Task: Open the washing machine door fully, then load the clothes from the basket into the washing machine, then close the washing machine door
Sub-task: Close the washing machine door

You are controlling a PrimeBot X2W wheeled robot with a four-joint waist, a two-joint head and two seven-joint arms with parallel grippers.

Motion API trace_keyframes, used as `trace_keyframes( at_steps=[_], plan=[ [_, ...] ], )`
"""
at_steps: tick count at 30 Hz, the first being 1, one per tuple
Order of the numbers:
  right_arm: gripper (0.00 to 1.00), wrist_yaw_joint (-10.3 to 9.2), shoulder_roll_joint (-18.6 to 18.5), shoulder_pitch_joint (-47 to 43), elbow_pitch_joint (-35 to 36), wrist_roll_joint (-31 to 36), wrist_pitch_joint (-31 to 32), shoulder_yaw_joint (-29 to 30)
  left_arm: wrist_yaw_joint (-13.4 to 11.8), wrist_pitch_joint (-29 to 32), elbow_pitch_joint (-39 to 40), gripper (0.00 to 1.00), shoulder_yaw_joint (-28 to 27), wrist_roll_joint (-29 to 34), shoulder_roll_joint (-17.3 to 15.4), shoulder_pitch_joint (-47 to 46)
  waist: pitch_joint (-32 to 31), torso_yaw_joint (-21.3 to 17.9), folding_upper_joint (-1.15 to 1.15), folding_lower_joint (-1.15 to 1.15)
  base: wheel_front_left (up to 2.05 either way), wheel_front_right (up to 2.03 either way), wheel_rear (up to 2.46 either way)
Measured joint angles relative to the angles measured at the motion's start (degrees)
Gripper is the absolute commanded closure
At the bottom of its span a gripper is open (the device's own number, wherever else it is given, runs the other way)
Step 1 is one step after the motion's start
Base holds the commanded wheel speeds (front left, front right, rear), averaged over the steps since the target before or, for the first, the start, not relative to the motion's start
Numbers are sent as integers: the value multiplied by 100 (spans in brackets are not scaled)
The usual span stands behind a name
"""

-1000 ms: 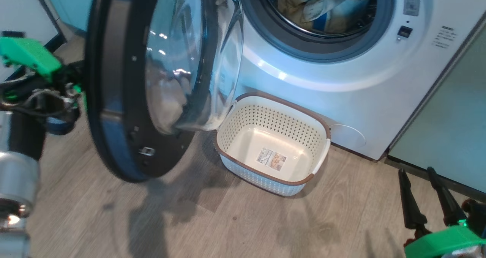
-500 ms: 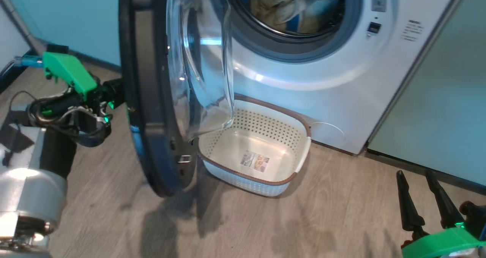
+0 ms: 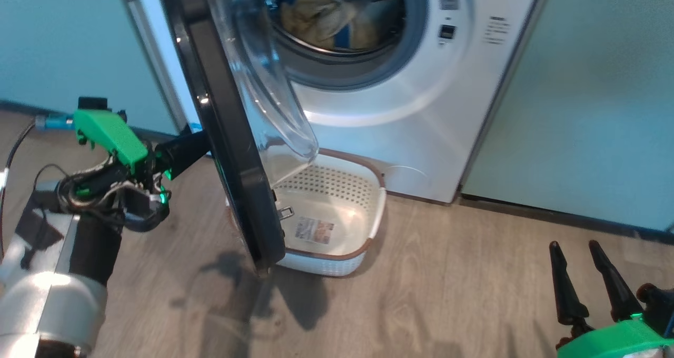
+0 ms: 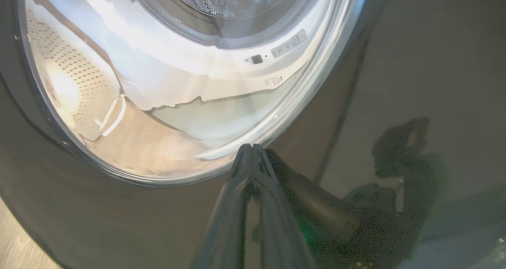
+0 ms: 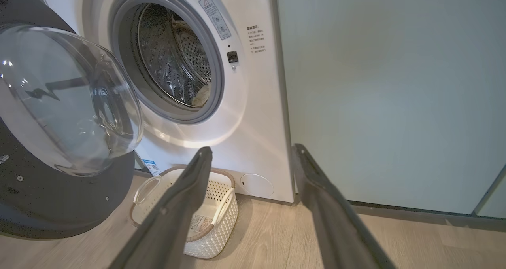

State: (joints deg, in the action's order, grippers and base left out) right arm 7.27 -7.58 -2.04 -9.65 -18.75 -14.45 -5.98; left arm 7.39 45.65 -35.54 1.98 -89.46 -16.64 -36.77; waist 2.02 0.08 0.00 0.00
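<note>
Fingers pinched together, the left end effector (image 4: 251, 148) pushes on the washing machine door (image 3: 231, 152), seemingly to swing it closed; the right end effector (image 3: 574, 247) hangs spread wide.

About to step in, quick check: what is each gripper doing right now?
Left gripper: closed, holding nothing, tips against the washing machine door.
Right gripper: open, empty.

Home laundry corner: washing machine (image 5: 257, 122) between pale green cabinets (image 5: 395, 103), wooden floor (image 3: 447, 305)
</note>
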Motion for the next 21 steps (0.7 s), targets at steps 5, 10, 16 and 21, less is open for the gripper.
trace_keyframes(
  at_steps=[5, 10, 16, 21],
  plan=[
    [0, 0, -2, 1, 1, 0, 0, -12, -1, -81, 210, 100, -55, -38, 25, 168, 9, -326, 0, 0, 0, 0, 0],
    [0, 0, -3, 0, 2, 0, 0, -16, 0, -123, 477, 100, -103, -85, 114, 282, 19, -659, 0, 0, 0, 0, 0],
    [0, 0, -4, 0, 4, 0, 0, -32, 0, -189, 556, 100, -143, -85, 144, 391, 12, -988, 0, 0, 0, 0, 0],
    [0, 0, -13, 1, 4, 0, 0, -45, 0, -264, 560, 100, -174, -85, 149, 492, -16, -1286, 0, 0, 0, 0, 0]
  ],
)
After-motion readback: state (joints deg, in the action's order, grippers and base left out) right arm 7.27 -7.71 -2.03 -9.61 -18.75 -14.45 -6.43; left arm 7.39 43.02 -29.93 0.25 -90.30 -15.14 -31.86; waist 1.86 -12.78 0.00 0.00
